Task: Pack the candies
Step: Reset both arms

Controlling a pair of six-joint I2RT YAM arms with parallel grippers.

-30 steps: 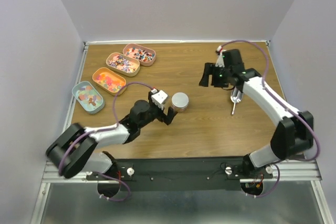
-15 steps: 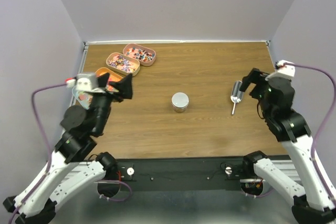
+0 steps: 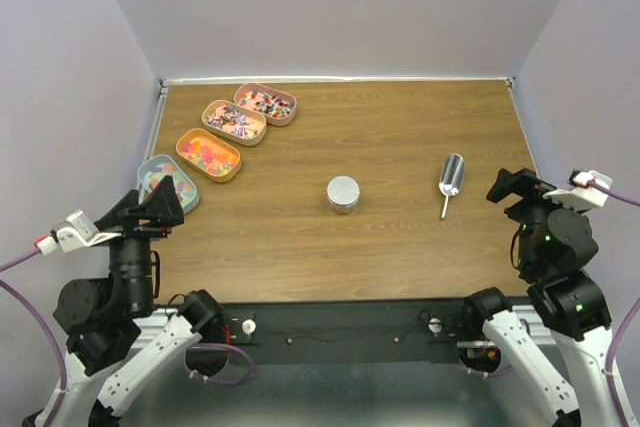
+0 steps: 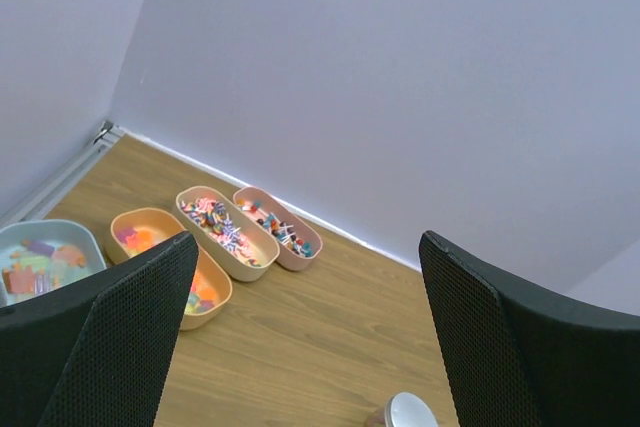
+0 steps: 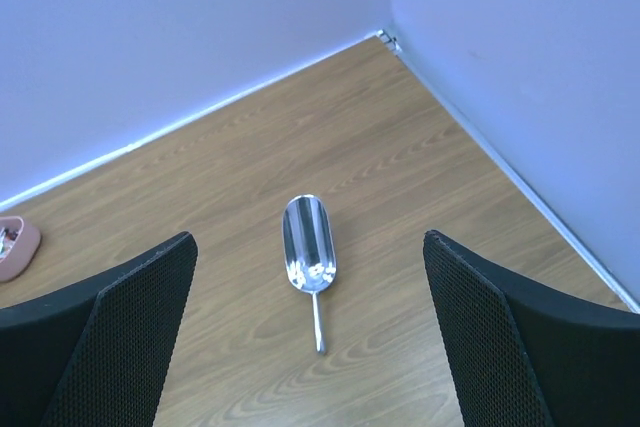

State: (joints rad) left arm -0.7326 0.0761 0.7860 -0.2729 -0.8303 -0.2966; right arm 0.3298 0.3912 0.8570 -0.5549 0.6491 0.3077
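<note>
The candies (image 3: 207, 154) lie loose in four oval tins at the table's back left. They also show in the left wrist view (image 4: 222, 230). A silver metal scoop (image 3: 451, 180) lies on the right of the table, with nothing in its bowl in the right wrist view (image 5: 309, 242). A small round jar with a silver lid (image 3: 343, 193) stands mid-table. My left gripper (image 3: 150, 209) is open and empty, raised near the front left (image 4: 300, 347). My right gripper (image 3: 520, 188) is open and empty, raised near the front right, on the near side of the scoop (image 5: 312, 347).
The tins run in a diagonal row: blue (image 3: 150, 197), orange (image 3: 184, 144), tan (image 3: 213, 109), pink (image 3: 289, 113). Purple walls close the table's back and sides. A metal rail (image 3: 150, 162) runs along the left edge.
Both arms have drawn back from the table's middle toward the near edge and risen. The left gripper left the jar. The right gripper left the scoop. The objects have not moved.
</note>
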